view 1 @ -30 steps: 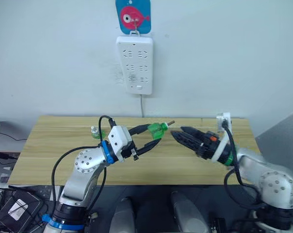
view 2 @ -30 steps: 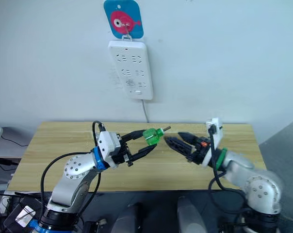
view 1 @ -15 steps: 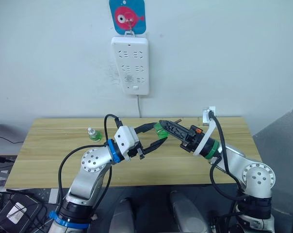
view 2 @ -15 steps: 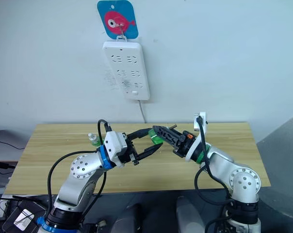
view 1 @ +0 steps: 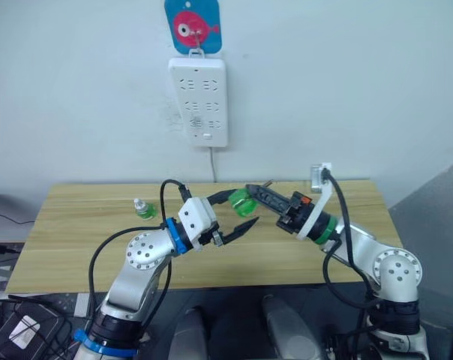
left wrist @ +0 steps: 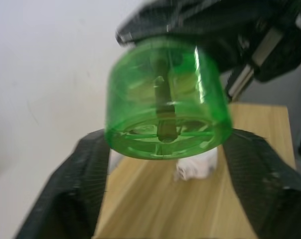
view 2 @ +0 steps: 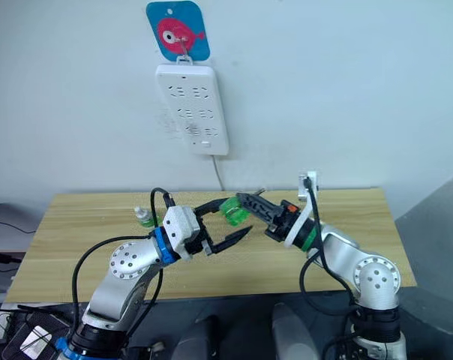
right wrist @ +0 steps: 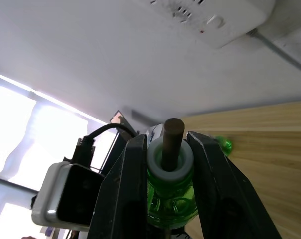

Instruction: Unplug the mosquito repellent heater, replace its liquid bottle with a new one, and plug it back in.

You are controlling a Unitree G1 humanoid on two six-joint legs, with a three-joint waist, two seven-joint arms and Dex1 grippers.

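The liquid bottle (view 1: pixel 245 202) hangs in the air above the wooden table (view 1: pixel 76 225), between the two grippers. The right gripper (right wrist: pixel 166 149) is now pinched on the bottle's white neck, one black finger on each side, with the dark wick (right wrist: pixel 173 130) standing up between the fingers. A second ago this gripper was just short of the bottle, with its fingers wide open; half a second ago it had just reached it.

The left gripper (view 1: pixel 238 214) has its fingers spread wide. In the left wrist view the two fingers (left wrist: pixel 80 179) stand out to either side of the bottle's green base, which sits just ahead of them; whether either pad touches the bottle cannot be told. A second ago both fingers held the bottle between them.

The new one (view 1: pixel 142 209) stands upright on the table, beyond the left arm and well apart from both grippers. The white power strip (view 1: pixel 199 101) hangs on the wall above, under a blue card with a pink fish (view 1: pixel 191 25).
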